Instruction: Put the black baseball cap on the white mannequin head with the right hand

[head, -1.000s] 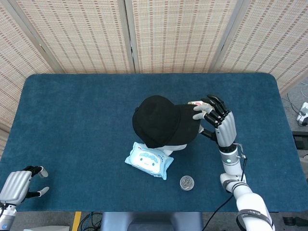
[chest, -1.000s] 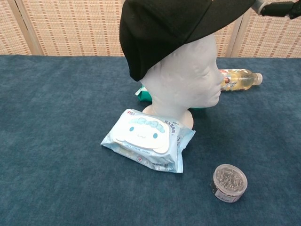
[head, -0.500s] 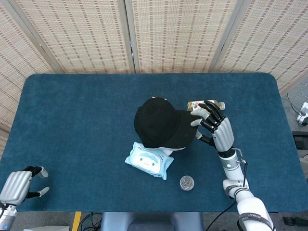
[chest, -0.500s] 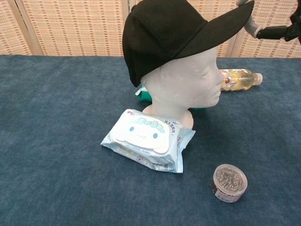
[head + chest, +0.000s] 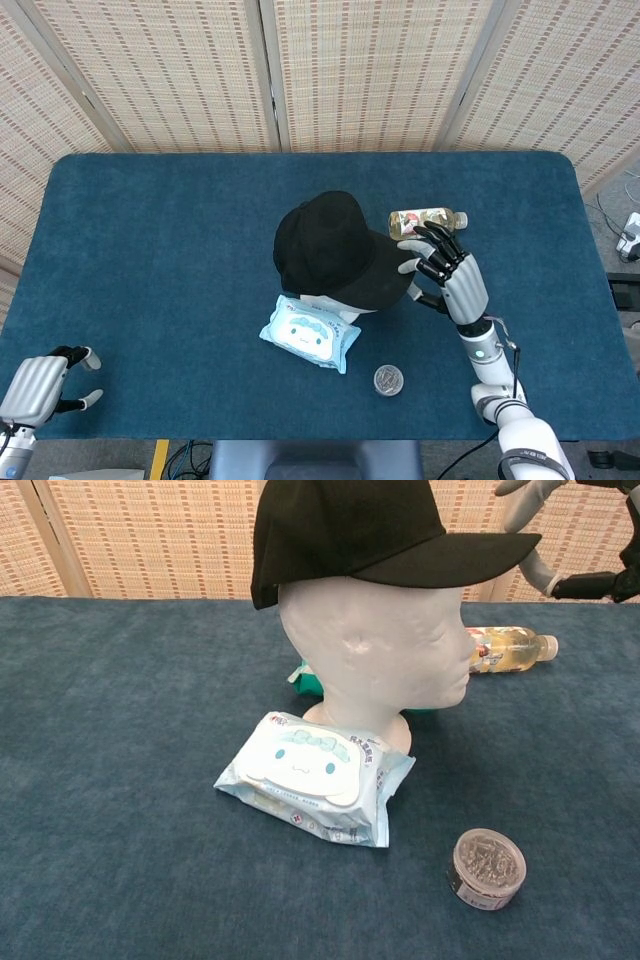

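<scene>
On top of the white mannequin head (image 5: 385, 655) sits the black baseball cap (image 5: 350, 525), light, soft-crowned, best held by its stiffer brim, where the right hand (image 5: 445, 275) holds its edge.

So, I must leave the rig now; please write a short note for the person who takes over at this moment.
Right hand: at the brim of the black baseball cap, fingers at its edge; whether they grip it cannot be told.
Left hand: near the table's front left corner, holding nothing, fingers apart.
Cap sits roughly level on the white mannequin head, brim forward over the face.
Done: cap is on the head.
Left: release the brim if held, draw the right hand away, check the cap stays seated.
</scene>
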Controlling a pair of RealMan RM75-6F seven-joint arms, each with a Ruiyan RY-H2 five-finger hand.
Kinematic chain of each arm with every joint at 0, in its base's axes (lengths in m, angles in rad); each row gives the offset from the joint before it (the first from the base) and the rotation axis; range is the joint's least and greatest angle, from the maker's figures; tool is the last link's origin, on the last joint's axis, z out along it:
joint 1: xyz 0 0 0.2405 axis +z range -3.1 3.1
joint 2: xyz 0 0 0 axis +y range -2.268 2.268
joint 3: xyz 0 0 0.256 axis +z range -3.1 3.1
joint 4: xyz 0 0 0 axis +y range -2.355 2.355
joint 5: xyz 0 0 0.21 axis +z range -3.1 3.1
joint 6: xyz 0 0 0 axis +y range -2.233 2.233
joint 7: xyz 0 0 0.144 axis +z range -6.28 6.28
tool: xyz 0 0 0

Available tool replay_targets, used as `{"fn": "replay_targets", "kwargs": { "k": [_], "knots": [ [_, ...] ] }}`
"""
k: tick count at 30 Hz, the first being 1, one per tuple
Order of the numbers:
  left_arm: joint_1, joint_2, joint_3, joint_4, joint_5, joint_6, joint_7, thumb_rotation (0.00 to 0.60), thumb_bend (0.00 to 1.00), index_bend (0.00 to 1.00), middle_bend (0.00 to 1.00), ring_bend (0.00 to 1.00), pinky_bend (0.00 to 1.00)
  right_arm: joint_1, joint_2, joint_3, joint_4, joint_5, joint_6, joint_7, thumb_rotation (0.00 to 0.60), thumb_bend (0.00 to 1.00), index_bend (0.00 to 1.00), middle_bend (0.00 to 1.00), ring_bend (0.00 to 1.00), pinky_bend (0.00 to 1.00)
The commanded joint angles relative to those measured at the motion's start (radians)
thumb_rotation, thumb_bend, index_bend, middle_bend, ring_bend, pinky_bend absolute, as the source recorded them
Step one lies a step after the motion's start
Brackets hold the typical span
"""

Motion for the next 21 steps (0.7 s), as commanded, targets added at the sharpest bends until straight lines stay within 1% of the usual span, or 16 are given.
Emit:
{"fn": "replay_targets", "kwargs": {
  "k": [1, 11, 21],
  "knots": [
    [0.001, 0.000, 0.001, 0.000, 0.001, 0.000, 0.001, 0.600, 0.13, 0.50, 0.51, 0.40, 0.68, -0.003, 0.001, -0.002, 0.000, -0.001, 0.001, 0.002, 0.600, 0.46, 0.75, 0.35, 0.19, 0.16],
    [-0.002, -0.004, 0.002, 0.002, -0.006, -0.010, 0.009, 0.600, 0.13, 0.50, 0.51, 0.40, 0.68, 0.004, 0.007, 0.004, -0.015, -0.001, 0.064, 0.018, 0.600, 0.46, 0.75, 0.35, 0.19, 0.16],
    [-0.004, -0.006, 0.003, 0.003, -0.009, -0.015, 0.015, 0.600, 0.13, 0.50, 0.51, 0.40, 0.68, -0.010, 0.009, -0.012, -0.028, -0.021, 0.121, 0.028, 0.600, 0.46, 0.75, 0.35, 0.19, 0.16]
  ]
}}
